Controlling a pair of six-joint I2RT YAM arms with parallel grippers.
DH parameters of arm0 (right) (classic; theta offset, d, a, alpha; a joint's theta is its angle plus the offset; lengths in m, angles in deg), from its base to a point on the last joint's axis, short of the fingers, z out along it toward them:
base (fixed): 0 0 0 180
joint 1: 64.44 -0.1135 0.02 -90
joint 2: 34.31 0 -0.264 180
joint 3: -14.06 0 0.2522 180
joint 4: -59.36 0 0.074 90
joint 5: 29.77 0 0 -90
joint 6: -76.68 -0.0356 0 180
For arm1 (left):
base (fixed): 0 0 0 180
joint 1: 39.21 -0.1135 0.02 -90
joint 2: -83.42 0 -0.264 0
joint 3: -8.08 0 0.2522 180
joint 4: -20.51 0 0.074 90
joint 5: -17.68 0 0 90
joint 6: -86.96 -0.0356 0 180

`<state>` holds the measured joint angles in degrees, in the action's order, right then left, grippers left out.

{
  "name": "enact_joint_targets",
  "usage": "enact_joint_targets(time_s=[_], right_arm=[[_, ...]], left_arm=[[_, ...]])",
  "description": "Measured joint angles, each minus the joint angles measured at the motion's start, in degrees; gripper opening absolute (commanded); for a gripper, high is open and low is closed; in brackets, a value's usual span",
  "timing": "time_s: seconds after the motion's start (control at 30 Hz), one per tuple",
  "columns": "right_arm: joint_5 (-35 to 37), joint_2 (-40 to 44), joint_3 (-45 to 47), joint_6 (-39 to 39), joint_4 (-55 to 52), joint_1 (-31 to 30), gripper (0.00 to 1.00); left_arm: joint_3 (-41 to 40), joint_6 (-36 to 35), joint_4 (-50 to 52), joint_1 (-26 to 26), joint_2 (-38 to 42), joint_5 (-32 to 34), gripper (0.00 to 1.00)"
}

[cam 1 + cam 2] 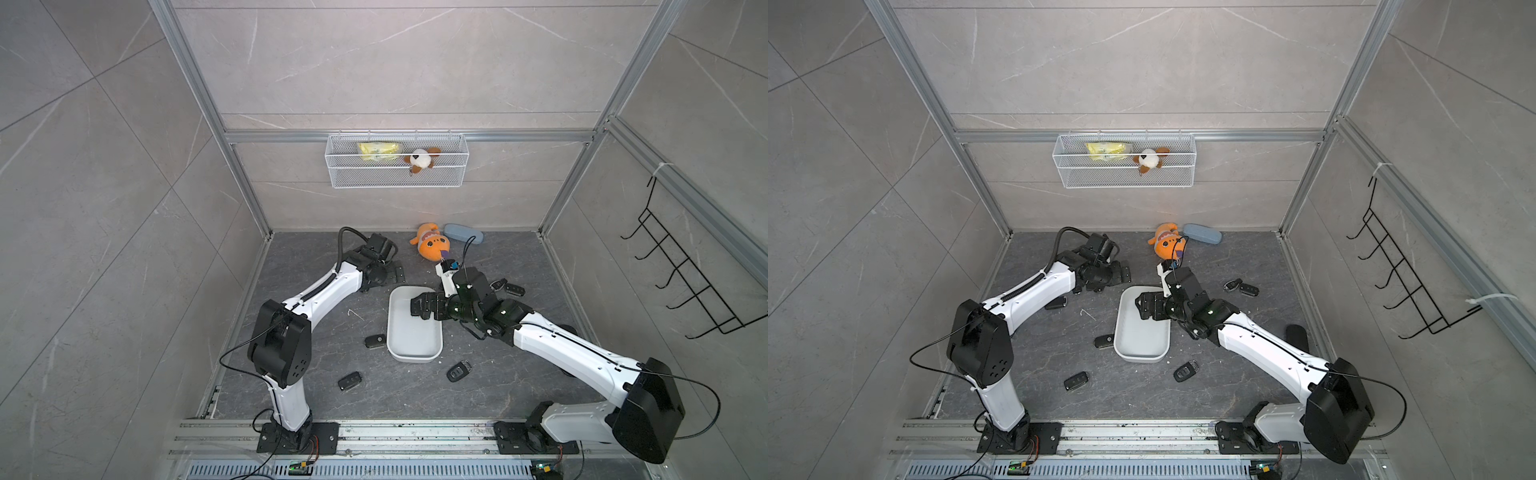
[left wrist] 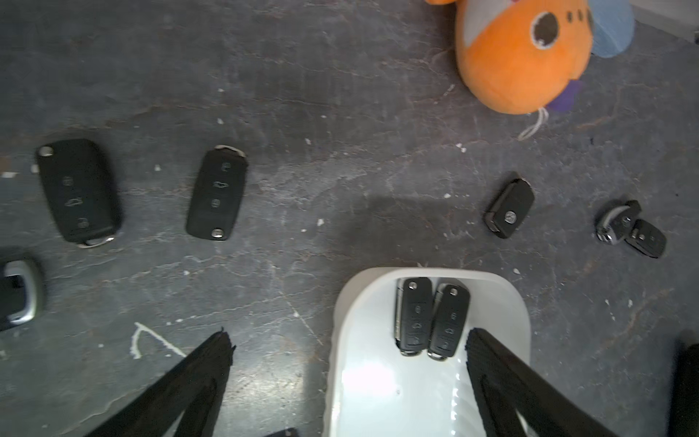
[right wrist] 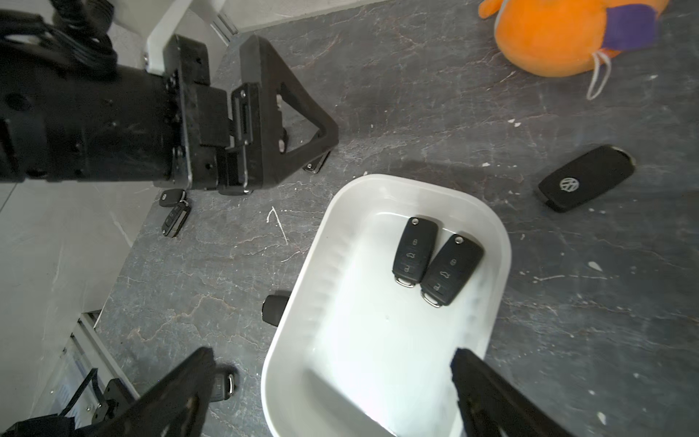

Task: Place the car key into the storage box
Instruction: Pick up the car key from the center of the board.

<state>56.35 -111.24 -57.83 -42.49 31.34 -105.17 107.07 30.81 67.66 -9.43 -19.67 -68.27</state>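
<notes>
The white storage box (image 1: 413,357) (image 1: 1140,355) lies mid-floor. Two black car keys (image 3: 414,251) (image 3: 450,268) lie side by side at its far end, also shown in the left wrist view (image 2: 414,316). In both top views they are hidden under my right gripper (image 1: 419,309) (image 1: 1144,305), which hovers over that end. The right gripper (image 3: 332,353) is open and empty, straddling the box's rim (image 3: 340,212). My left gripper (image 2: 348,336) is open with nothing between its fingers; in a top view it (image 1: 390,272) sits just beyond the box's far left corner.
Loose car keys lie around the box (image 1: 376,340) (image 1: 349,380) (image 1: 458,370) (image 1: 514,289) (image 2: 77,191) (image 2: 217,193) (image 2: 510,208). An orange plush (image 1: 430,246) and blue-grey case (image 1: 463,233) sit at the back. A wire basket (image 1: 397,162) and a hook rack (image 1: 685,282) hang on the walls.
</notes>
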Motion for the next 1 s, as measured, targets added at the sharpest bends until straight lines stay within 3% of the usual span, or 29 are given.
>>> enact_joint_targets(time_s=[0.13, 0.3, 0.4, 0.87, 1.0], right_arm=[[0.8, -1.0, -1.0, -0.9, 0.3, -1.8, 1.0], [2.1, -1.5, -2.1, -1.5, 0.5, -3.6, 1.0], [2.4, -1.8, -2.6, -2.0, 0.4, -4.3, 1.0], [1.9, -2.6, -3.8, -2.2, 1.2, -5.2, 1.0], [2.0, -2.3, -3.8, -2.2, 1.2, -5.4, 1.0]], left_arm=[[-1.4, -1.7, -0.2, -4.2, 0.0, -0.8, 0.97], [-1.5, -4.3, -0.5, -7.5, -1.0, -1.4, 0.85], [-1.2, -6.0, -0.6, -8.1, -3.4, -1.4, 0.8], [8.1, -10.8, 0.3, -8.3, -17.8, -0.9, 0.77], [11.7, -12.0, 1.2, -8.3, -21.7, -0.1, 0.7]])
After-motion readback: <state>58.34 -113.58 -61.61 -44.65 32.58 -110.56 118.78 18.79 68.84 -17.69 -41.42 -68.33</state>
